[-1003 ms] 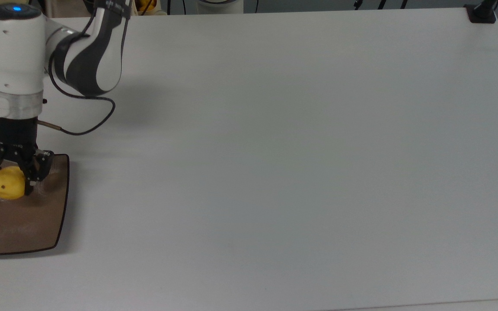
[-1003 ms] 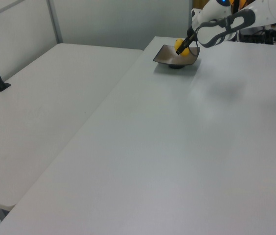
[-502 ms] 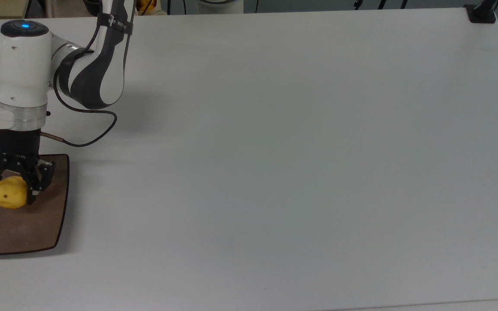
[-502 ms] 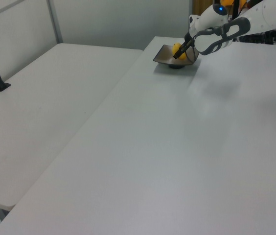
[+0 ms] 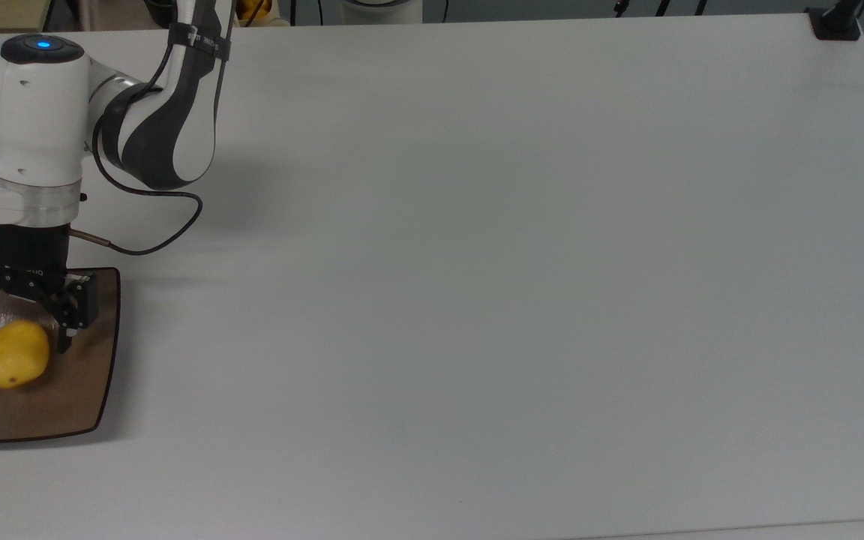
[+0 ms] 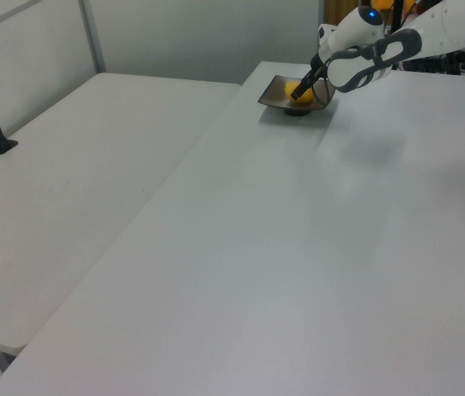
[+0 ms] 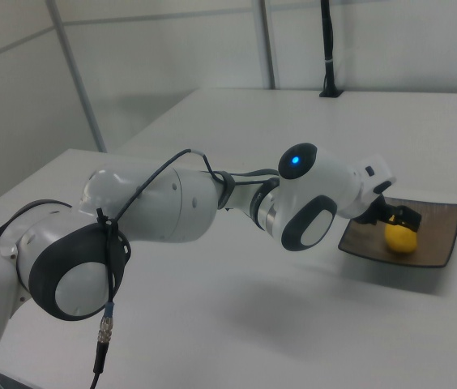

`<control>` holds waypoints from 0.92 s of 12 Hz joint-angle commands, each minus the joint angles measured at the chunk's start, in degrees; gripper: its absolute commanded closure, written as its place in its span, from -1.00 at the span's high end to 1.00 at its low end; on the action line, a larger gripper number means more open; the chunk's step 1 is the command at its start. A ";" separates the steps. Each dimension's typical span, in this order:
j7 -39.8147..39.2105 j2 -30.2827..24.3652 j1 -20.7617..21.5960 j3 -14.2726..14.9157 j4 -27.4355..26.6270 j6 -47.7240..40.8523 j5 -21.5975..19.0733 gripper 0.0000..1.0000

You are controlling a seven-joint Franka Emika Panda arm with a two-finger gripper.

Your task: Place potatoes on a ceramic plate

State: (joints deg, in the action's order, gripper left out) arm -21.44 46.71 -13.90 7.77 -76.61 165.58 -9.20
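Note:
The yellow potato (image 5: 17, 354) lies on the glossy brown square ceramic plate (image 5: 64, 405) at the top view's far left edge. My gripper (image 5: 22, 332) hovers just above it, open, its two black fingers spread wider than the potato and not gripping it. In the left view the potato (image 6: 295, 92) sits on the plate (image 6: 274, 95) at the far end of the table, with the gripper (image 6: 302, 87) over it. The right view has the potato (image 7: 400, 237) on the plate (image 7: 443, 235) beside the gripper (image 7: 395, 217).
The white table (image 5: 477, 262) stretches wide to the top view's right of the plate. A black post base (image 5: 834, 22) stands at its far right corner. The arm's black cable (image 5: 162, 225) loops over the table next to the plate. A second white table (image 6: 68, 181) adjoins in the left view.
The fingers have spread apart and let go of the potato, which has dropped slightly lower in the top view onto the plate. The arm has barely moved.

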 commanded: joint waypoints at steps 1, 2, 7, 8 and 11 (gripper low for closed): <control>0.17 -6.25 0.98 0.05 -3.87 -0.25 -0.29 1.00; 0.26 -9.07 1.07 0.05 -6.59 -0.34 -0.38 1.00; 0.35 -28.83 1.51 -0.21 -13.92 -26.36 -0.38 1.00; 0.78 -32.70 3.07 -0.13 -14.26 -33.58 -0.90 1.00; 6.76 -41.41 6.68 0.05 -14.00 -52.94 -0.56 1.00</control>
State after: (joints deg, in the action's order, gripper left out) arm -17.89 12.95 -10.36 7.36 -86.50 121.73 -9.21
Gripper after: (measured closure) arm 0.000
